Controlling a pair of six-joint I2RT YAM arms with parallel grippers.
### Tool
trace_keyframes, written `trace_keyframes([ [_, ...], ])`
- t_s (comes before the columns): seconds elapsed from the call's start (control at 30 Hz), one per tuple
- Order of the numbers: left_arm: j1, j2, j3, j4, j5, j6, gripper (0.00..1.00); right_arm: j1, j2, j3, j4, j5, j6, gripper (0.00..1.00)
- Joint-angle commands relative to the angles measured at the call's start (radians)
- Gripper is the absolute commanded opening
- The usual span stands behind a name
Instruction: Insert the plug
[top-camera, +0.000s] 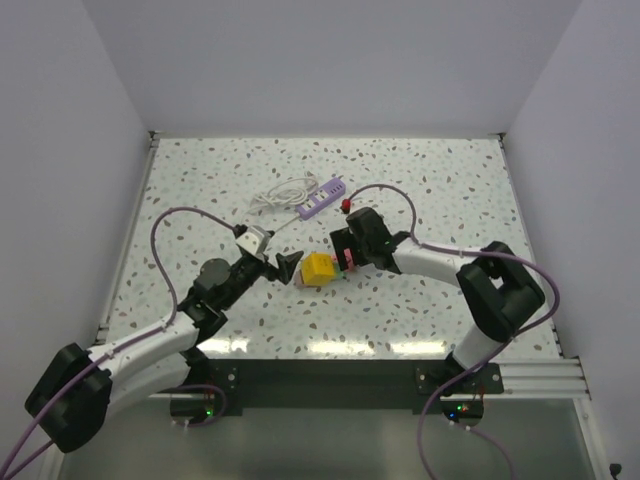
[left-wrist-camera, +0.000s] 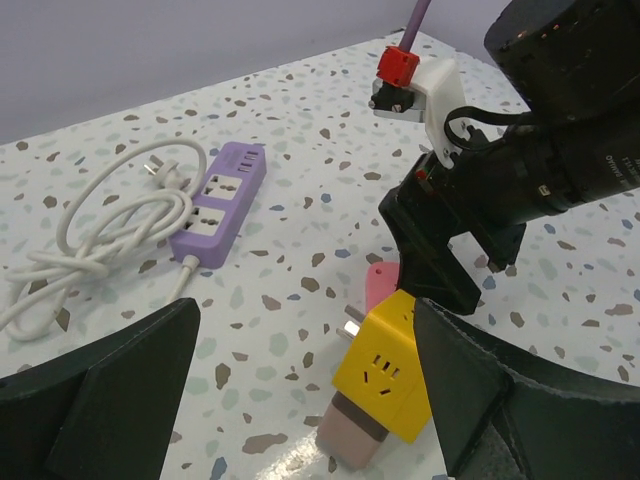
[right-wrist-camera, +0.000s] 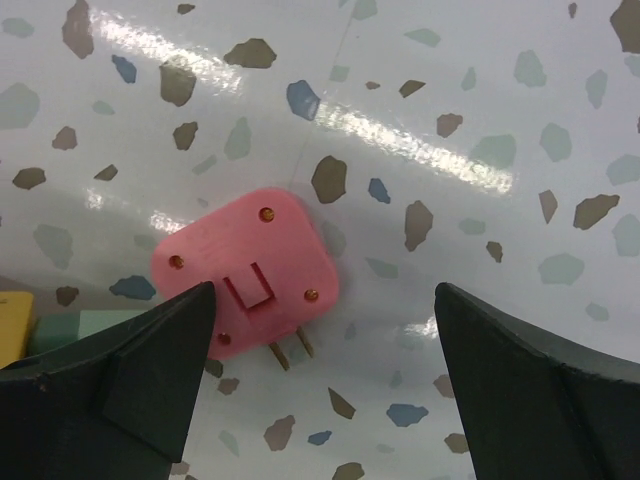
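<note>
You had one pink square plastic plug (right-wrist-camera: 245, 270), one yellow cube adapter (left-wrist-camera: 385, 365) and one purple power strip (left-wrist-camera: 220, 200) on the speckled desk (top-camera: 450, 190). The left jaws and right jaws both stood spread, empty. The plug lay flat between the right jaws, and the cube sat between the left jaws.

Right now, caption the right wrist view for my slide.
Open right gripper hovers above the pink plug lying on the speckled table.

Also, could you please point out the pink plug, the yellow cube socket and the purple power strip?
pink plug (right-wrist-camera: 235, 245): right wrist view, its flat pink face.
yellow cube socket (left-wrist-camera: 385, 365): left wrist view, the face with holes.
purple power strip (left-wrist-camera: 212, 203): left wrist view, top between outlets.
</note>
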Motion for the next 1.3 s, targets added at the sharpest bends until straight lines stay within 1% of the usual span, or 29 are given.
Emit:
trace_keyframes([
  [0.0, -0.005, 0.015, 0.042, 0.009, -0.034, -0.018, 0.94, 0.045, 0.016, 0.036, -0.012, 0.04, -0.021, 0.94],
  [0.13, -0.005, 0.015, 0.044, 0.005, -0.044, -0.018, 0.95, 0.074, 0.017, 0.044, -0.02, 0.028, -0.018, 0.94],
  [0.27, -0.005, 0.015, 0.045, -0.004, -0.051, -0.02, 0.95, 0.075, 0.028, 0.05, -0.032, 0.028, -0.03, 0.95],
  [0.4, -0.005, 0.023, 0.05, -0.007, -0.05, -0.02, 0.95, 0.075, 0.069, 0.084, -0.049, 0.057, -0.078, 0.95],
  [0.57, -0.005, 0.019, 0.05, -0.015, -0.051, -0.015, 0.95, 0.077, 0.093, 0.089, -0.015, 0.051, -0.118, 0.96],
  [0.63, -0.005, 0.018, 0.048, -0.017, -0.05, -0.015, 0.95, 0.075, 0.111, 0.098, -0.015, 0.044, -0.128, 0.93],
  [0.7, -0.003, 0.018, 0.05, -0.018, -0.05, -0.013, 0.95, 0.075, 0.12, 0.105, -0.025, 0.036, -0.135, 0.85],
  [0.73, -0.005, 0.02, 0.05, -0.018, -0.048, -0.013, 0.95, 0.077, 0.122, 0.105, -0.028, 0.034, -0.133, 0.77],
  [0.77, -0.005, 0.018, 0.051, -0.021, -0.048, -0.013, 0.95, 0.075, 0.122, 0.105, -0.041, 0.037, -0.129, 0.61],
  [0.8, -0.005, 0.017, 0.05, -0.021, -0.051, -0.012, 0.95, 0.077, 0.122, 0.107, -0.052, 0.051, -0.11, 0.55],
  [0.87, -0.005, 0.009, 0.048, -0.023, -0.053, -0.009, 0.95, 0.075, 0.116, 0.119, -0.086, 0.069, -0.104, 0.47],
  [0.9, -0.005, 0.008, 0.045, -0.023, -0.057, -0.006, 0.95, 0.077, 0.113, 0.124, -0.095, 0.088, -0.096, 0.39],
  [0.97, -0.005, -0.009, 0.044, -0.024, -0.063, -0.004, 0.95, 0.074, 0.103, 0.145, -0.123, 0.1, -0.092, 0.33],
  [1.0, -0.005, -0.015, 0.042, -0.024, -0.063, -0.003, 0.95, 0.074, 0.091, 0.156, -0.13, 0.1, -0.086, 0.26],
  [1.03, -0.005, -0.021, 0.041, -0.024, -0.06, -0.003, 0.95, 0.075, 0.085, 0.182, -0.138, 0.109, -0.082, 0.18],
  [1.07, -0.005, -0.027, 0.041, -0.024, -0.057, -0.001, 0.95, 0.075, 0.082, 0.197, -0.161, 0.12, -0.078, 0.02],
  [1.1, -0.005, -0.029, 0.041, -0.024, -0.053, 0.002, 0.95, 0.075, 0.073, 0.213, -0.17, 0.131, -0.07, 0.0],
  [1.27, -0.005, -0.005, 0.047, 0.005, -0.051, 0.023, 0.95, 0.075, 0.042, 0.297, -0.198, 0.151, -0.061, 0.0],
])
